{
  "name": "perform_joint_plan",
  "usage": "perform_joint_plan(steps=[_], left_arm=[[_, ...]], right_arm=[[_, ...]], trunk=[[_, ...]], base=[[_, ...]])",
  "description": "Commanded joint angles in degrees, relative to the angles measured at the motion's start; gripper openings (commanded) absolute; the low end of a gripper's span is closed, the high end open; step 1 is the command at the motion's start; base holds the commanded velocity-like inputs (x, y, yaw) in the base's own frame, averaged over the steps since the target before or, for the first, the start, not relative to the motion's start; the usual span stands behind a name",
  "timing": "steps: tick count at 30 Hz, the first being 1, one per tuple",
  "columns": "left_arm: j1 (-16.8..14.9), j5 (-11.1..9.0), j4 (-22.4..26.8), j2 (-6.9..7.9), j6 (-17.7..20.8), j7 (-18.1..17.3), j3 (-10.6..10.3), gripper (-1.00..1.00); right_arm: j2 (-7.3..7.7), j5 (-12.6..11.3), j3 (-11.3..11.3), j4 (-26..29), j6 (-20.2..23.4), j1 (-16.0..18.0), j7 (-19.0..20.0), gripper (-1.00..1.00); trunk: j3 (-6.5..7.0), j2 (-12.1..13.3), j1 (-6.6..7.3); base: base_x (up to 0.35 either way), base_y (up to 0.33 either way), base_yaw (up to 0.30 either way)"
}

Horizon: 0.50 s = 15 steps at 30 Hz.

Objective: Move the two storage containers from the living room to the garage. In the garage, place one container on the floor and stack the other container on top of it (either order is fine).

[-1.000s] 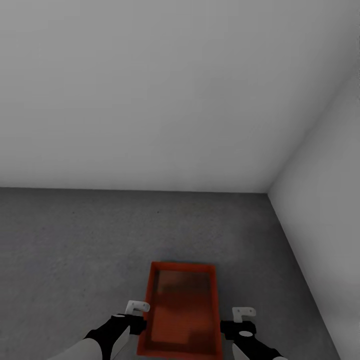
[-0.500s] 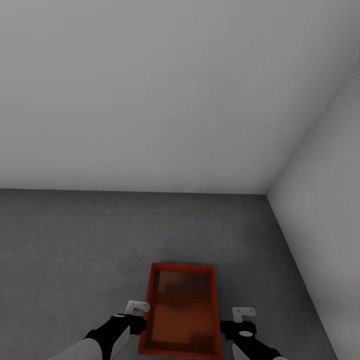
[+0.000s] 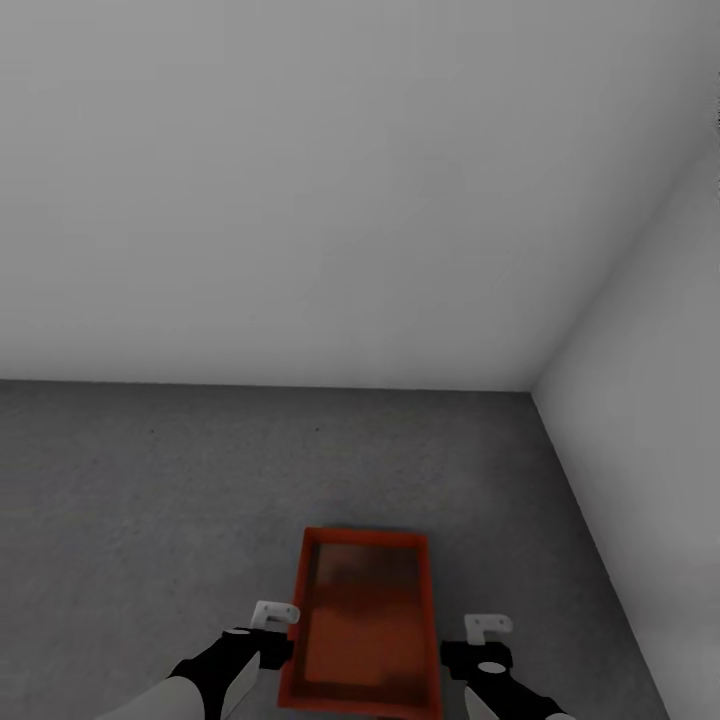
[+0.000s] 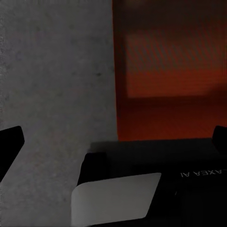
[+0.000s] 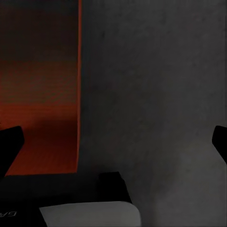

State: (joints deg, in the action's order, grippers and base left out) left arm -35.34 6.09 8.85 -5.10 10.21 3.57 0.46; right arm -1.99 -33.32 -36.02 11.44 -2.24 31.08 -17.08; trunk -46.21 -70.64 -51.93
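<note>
Both arms are reaching forward at the near edge of the head view, the left gripper hanging just beside the left wall of an orange-red storage container and the right gripper hanging just off its right wall. Each wrist view is showing that gripper's two dark fingertips spread wide at opposite edges of the picture, with nothing between them but container side and concrete. The lidless bin is sitting between the two grippers on the dark grey concrete floor of the garage, its long side running away from the robot. Whether a second bin is lying under it cannot be told. Beyond it the floor is running to a pale grey far wall, which is meeting a right-hand wall in a corner.
</note>
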Motion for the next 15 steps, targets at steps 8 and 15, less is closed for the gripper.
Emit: perform_joint_plan(steps=[8,15], left_arm=[[0.0,0.6,0.1,-0.02,0.3,0.1,0.1,1.0],[0.0,0.6,0.1,-0.01,0.3,0.1,0.1,1.0]], right_arm=[[0.03,-0.6,-0.5,0.0,-0.3,0.0,-0.2,1.0],[0.01,-0.6,-0.5,0.0,-0.3,0.0,-0.2,1.0]], trunk=[[1.98,3.2,1.76],[3.85,6.0,3.3]], base=[[0.0,0.0,0.0],[0.0,0.0,0.0]])
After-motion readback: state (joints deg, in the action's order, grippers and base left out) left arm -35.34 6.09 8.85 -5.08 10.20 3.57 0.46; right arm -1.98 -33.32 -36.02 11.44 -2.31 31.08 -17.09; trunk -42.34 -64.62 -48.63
